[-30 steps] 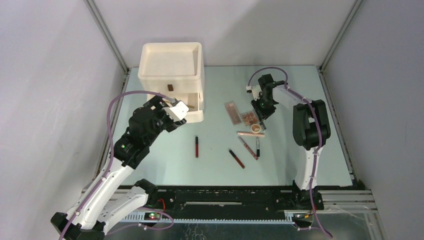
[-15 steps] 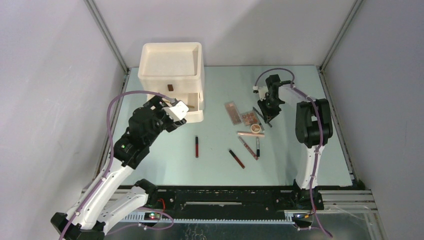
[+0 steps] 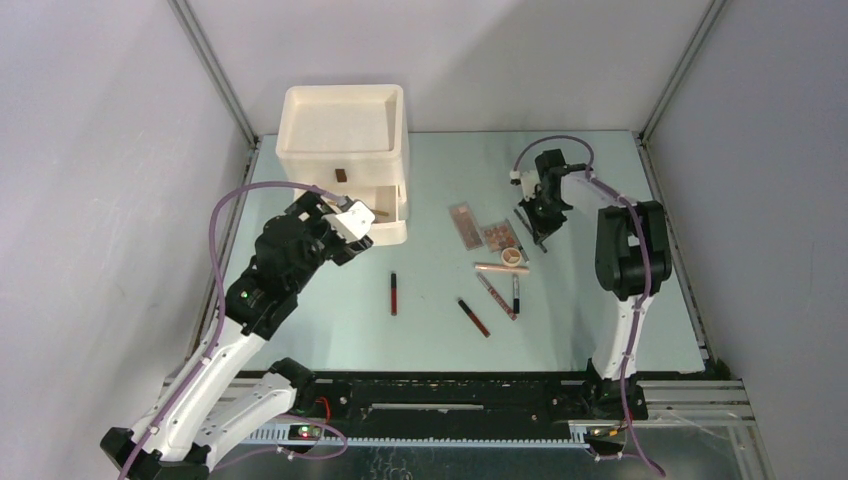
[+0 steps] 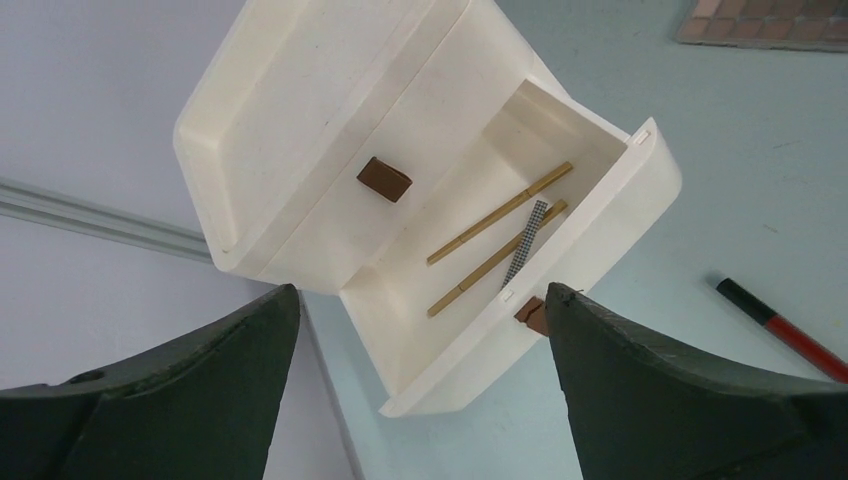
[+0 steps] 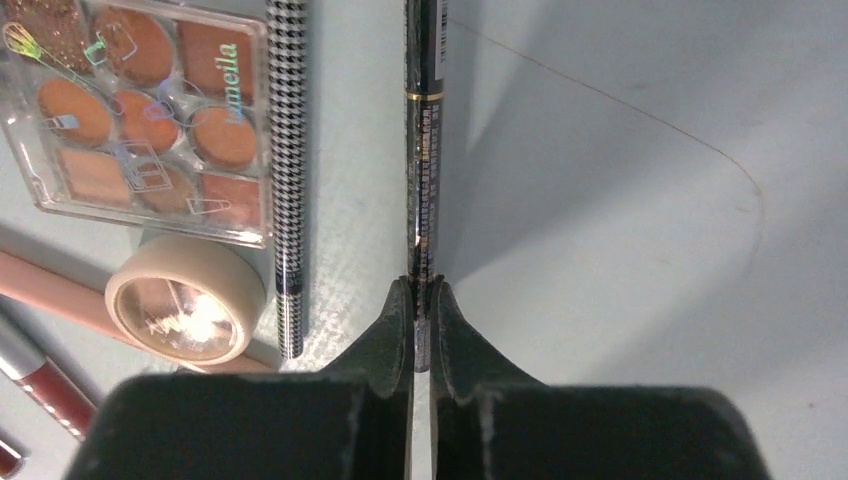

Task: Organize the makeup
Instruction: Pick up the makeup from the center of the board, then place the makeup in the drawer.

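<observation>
The clear-lidded palette of brown eyeshadow pans (image 5: 140, 120) carries pale lettering, roughly "meila". The right jaws pinch the near end of a thin dark pencil with a gold band (image 5: 421, 150), which runs along the pale green bench (image 5: 620, 250) just beside a houndstooth pencil (image 5: 288, 150). The right arm (image 3: 625, 240) reaches forward with its wrist tipped down. The left jaws stand spread over the cream plastic drawer box (image 4: 300, 120).

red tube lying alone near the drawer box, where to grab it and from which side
Mid-length, from straight above, closing across its narrow width. The red tube lies flat and slim with bare table along both long sides, so a centred pinch should stay balanced.
</observation>
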Motion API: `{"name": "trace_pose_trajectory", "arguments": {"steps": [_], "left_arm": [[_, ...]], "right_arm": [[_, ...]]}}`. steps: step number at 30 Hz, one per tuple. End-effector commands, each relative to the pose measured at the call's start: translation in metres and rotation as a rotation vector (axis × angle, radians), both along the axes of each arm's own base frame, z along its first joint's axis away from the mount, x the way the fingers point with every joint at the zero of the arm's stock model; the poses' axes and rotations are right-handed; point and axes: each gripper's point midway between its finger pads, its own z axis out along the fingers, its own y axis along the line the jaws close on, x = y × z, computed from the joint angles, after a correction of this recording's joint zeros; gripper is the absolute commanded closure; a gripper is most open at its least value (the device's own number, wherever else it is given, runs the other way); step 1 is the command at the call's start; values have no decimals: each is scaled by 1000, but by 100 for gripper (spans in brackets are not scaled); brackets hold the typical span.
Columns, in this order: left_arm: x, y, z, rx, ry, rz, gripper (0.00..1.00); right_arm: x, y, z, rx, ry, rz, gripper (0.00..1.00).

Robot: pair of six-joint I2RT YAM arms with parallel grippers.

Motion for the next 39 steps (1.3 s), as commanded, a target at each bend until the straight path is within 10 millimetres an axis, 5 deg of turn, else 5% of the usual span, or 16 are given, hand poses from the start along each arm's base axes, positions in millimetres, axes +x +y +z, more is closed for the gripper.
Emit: {"name": "trace_pose_trajectory", "arguments": {"steps": [1, 7, 11, 16, 21, 28, 39], "left_arm": [[-4, -10, 20, -133, -28, -28, 2], [-18, -54, 39, -379, 44, -203, 0], [-30, -89, 66, -539, 116, -358, 0], [-46, -128, 104, -719, 213, -561, 0], [-59, -163, 134, -898, 359, -745, 3], [-67, -192, 155, -1010, 430, -918, 10], [-86, -206, 155, -1042, 485, -1041, 25]], "right_arm": [[27, -11, 69, 65, -201, -73, 100], [13, 33, 208, 438, -456, -3, 100], [-28, 79, 289, 745, -541, 168, 100], [-92, 122, 350, 1049, -521, 434, 100], [-149, 156, 379, 1201, -434, 685, 100], [-200, 194, 382, 1265, -320, 879, 100], [-208, 207, 369, 1264, -267, 910, 100]]}}
